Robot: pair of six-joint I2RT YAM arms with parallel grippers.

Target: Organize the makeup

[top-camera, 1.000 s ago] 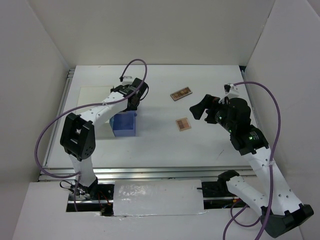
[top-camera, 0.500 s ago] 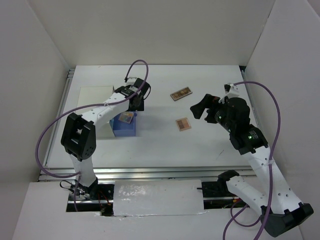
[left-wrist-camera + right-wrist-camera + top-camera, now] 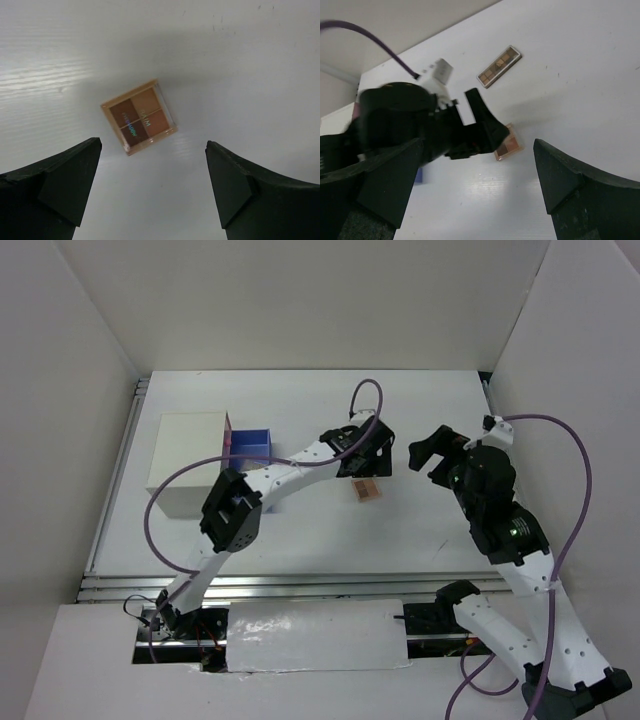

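The top external camera sits high at the near side and looks down over the whole bench (image 3: pixel 300 530). The left wrist camera hangs close above the bench. It faces almost straight down between the fingers of the left hand (image 3: pixel 152 145) onto a square brown eyeshadow palette (image 3: pixel 138 116). The right wrist camera stands farther off, looking slantwise across the bench toward the left hand. All three views share that palette.
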